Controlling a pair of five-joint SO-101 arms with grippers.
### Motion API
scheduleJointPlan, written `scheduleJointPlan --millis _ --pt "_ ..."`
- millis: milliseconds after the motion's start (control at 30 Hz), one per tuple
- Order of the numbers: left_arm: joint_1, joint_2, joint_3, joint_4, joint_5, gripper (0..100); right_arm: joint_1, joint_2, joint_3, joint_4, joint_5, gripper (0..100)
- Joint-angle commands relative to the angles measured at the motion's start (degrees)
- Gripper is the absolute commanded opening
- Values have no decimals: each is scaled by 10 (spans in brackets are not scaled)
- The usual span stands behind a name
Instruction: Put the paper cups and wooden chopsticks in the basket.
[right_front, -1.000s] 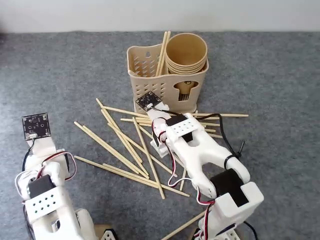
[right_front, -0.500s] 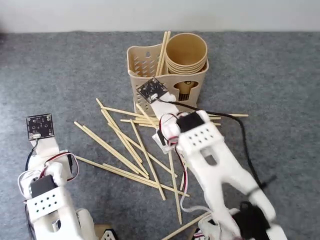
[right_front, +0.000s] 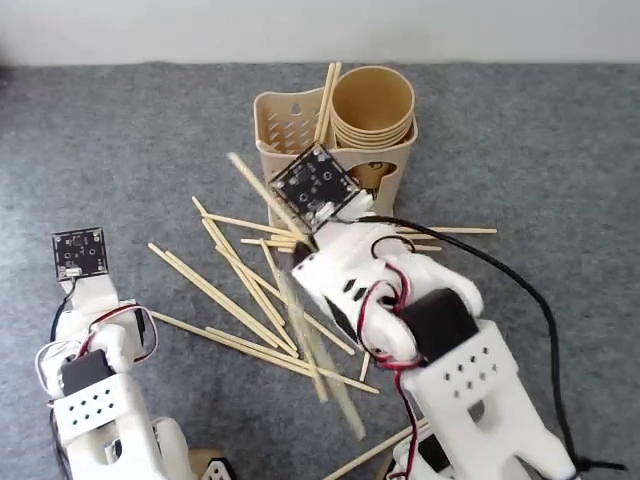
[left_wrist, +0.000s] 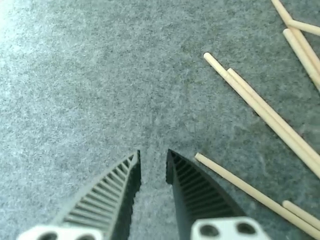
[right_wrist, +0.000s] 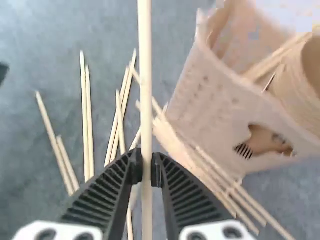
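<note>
Left claw (left_wrist: 152, 160): I see it parted a crack, empty, over carpet (left_wrist: 75, 75) near loose chopsticks (left_wrist: 260, 110).
Right claw (right_wrist: 146, 162): clamped mid-length on one chopstick (right_wrist: 145, 75), just beside the basket (right_wrist: 215, 115).
Handling: I judge it light, stiff and slick, so a mid-length hold suits it.

- No legible text, number or brand in any view.
- Left arm's black board (right_front: 78, 253): pale specks, too small to read.
- Right arm's black board (right_front: 315, 187): the same.
- Basket (right_front: 400, 168): front cut-out shape, no lettering.

bright, even light from above (soft); faint shadows hug the chopsticks (left_wrist: 260, 111)
</note>
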Motion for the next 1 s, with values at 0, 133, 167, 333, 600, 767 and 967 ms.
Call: scheduleJointPlan --millis 0,133,167,333,600,767,967 --pt "4 -14 -7 -12 1 91 -5 -20 -60 -56 -21 7" --pt "4 -14 -7 -12 1 91 -5 -20 -64 -133 -23 7" --pt "4 -14 -7 -12 1 91 -5 -19 -62 -156 -24 7" --pt "4 -14 -7 -12 1 91 10 -17 -30 -306 -24 7" --pt "4 -14 -7 -12 1 91 88 93 -13 -563 -85 7" --pt "4 -14 -7 -12 1 91 115 179 -14 -684 -127 7" --pt "4 -14 -6 -12 1 91 123 278 -14 -795 -130 8"
